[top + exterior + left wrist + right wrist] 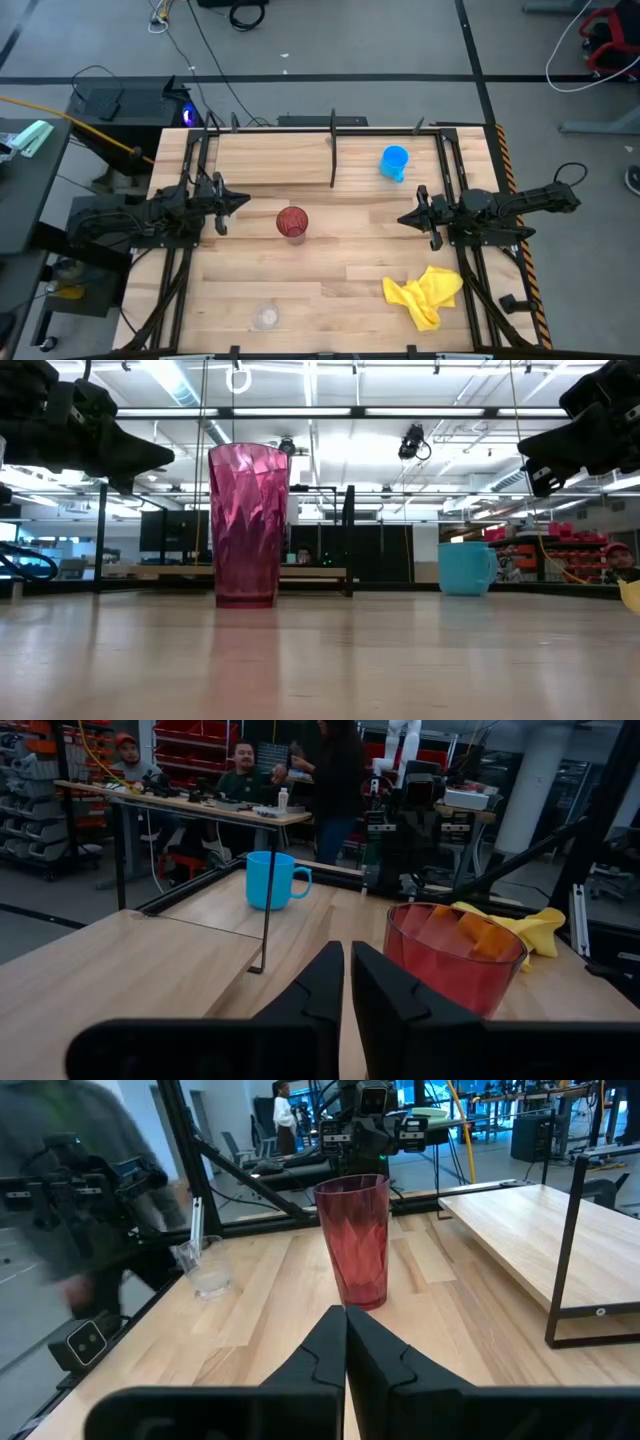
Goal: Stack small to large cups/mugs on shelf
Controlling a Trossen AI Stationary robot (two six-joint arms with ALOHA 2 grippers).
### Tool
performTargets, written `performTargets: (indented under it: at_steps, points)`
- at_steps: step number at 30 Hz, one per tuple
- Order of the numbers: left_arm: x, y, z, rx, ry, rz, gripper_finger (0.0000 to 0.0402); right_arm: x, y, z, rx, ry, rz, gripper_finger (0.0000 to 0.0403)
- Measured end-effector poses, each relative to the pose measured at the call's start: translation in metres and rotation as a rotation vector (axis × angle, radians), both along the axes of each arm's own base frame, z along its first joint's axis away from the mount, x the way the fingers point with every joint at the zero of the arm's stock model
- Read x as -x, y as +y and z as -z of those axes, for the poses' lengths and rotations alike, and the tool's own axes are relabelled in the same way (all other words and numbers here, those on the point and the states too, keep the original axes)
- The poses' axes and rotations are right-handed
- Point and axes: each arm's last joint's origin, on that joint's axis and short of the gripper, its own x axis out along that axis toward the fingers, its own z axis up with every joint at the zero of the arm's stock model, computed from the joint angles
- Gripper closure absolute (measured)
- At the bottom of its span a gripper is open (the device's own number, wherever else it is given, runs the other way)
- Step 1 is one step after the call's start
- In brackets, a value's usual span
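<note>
The red tumbler (292,222) stands mid-desk between both tools, untouched. The left tool (237,203) is nearly closed and empty; the right tool (408,217) is pinched closed, empty.

- high view: overhead, straight down, whole table (250,160)
- low view: tabletop level, red tumbler (248,525) close
- wrist views: face each other across the tumbler (shared by all four)

On the wooden surface (250,170), the red tumbler (292,222) stands central, the blue cup (394,162) at two o'clock, the clear cup (265,317) at seven.
</note>
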Motion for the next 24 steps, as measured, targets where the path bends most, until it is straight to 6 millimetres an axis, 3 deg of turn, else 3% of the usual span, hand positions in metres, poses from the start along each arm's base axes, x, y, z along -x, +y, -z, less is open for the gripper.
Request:
performTargets:
  at_steps: [24]
  points:
    - [0.0, 0.0, -0.0001, 0.0, 0.0, 0.0, 0.0369, 0.0, 0.0, -0.0001, 0.0, 0.0, 0.0, 0.0392]
